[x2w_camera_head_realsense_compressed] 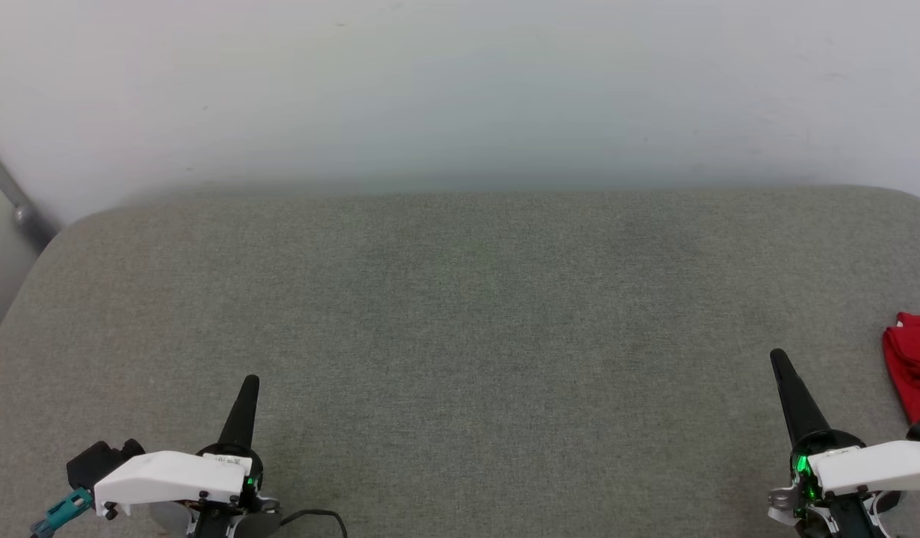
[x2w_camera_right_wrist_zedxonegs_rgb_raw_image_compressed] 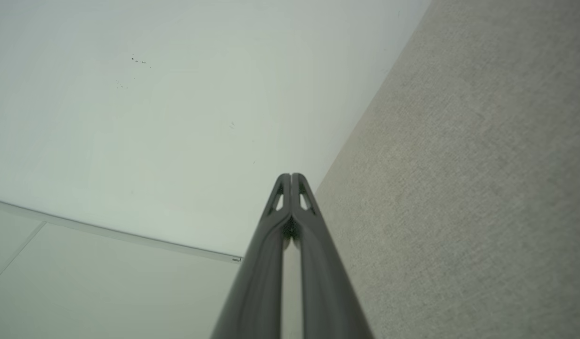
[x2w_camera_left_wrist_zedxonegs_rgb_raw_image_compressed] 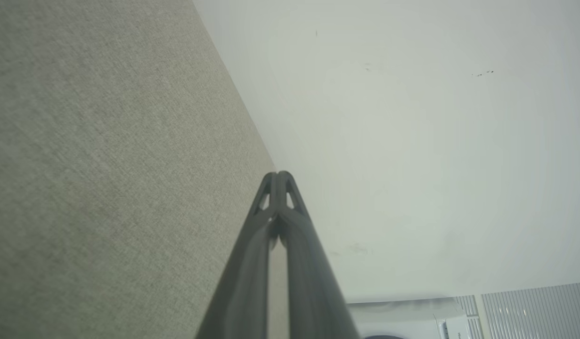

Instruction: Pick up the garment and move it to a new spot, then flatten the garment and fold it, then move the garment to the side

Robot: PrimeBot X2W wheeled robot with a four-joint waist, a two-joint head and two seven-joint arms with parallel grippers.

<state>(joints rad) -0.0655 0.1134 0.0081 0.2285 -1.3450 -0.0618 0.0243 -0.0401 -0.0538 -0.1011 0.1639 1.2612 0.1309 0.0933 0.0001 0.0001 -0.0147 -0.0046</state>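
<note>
On the head camera I see the red garment (x2w_camera_head_realsense_compressed: 913,366) at the right edge of the grey surface (x2w_camera_head_realsense_compressed: 460,314), with my left gripper (x2w_camera_head_realsense_compressed: 251,382) and right gripper (x2w_camera_head_realsense_compressed: 778,357) near the front edge. Left wrist camera: fingers (x2w_camera_left_wrist_zedxonegs_rgb_raw_image_compressed: 252,263) pressed together. Right wrist camera: pressed together too.

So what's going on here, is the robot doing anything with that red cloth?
Nothing is being handled at this moment. The robot's left end effector and right end effector both sit low over the grey padded surface, fingers shut and holding nothing. The red garment lies at the surface's right edge, partly cut off by the head view, just beyond the right end effector and not touched by it.
</note>
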